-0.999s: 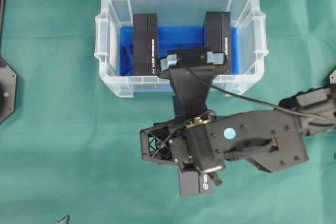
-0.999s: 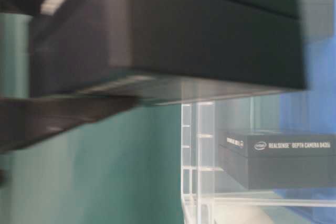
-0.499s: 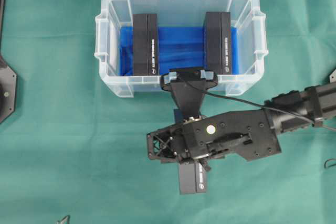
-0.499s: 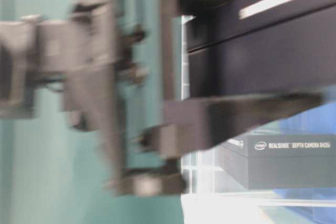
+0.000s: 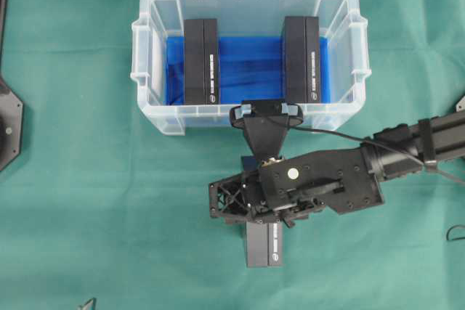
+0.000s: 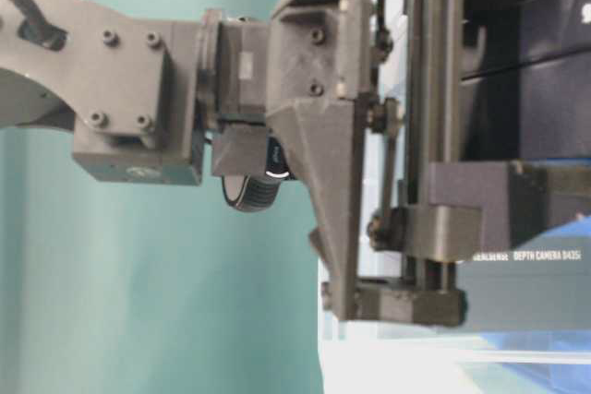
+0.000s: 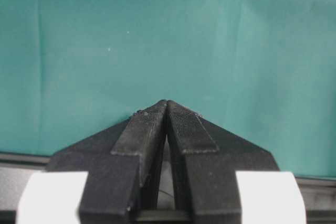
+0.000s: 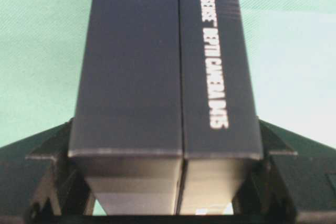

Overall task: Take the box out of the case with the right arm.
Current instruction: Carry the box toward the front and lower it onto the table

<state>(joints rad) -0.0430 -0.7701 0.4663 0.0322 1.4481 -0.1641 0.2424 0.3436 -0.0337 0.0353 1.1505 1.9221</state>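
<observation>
Right gripper [image 8: 165, 203] pinches a long black box [image 8: 165, 66] between its two fingers, one finger on each long side. White letters run along the top of the box. The box sticks straight out in front of the gripper. From above, the box [image 5: 263, 245] pokes out below the right arm [image 5: 320, 183], and it is over the green cloth [image 5: 87, 215], outside the case [image 5: 149, 56]. The case sits just past the back of the arm's wrist, near it. It is clear plastic with a blue bottom.

Two more black boxes are inside the case. One box [image 5: 201, 62] is on the left side, and the other box [image 5: 301, 58] is on the right side, with bare blue floor between them. Both are well apart from the gripper.

Left gripper [image 7: 167, 109] has its two fingers pressed together, with nothing between them. Mostly green cloth is seen under it. From the table-level view, the right arm fills most of the picture, and a black box is seen behind it.
</observation>
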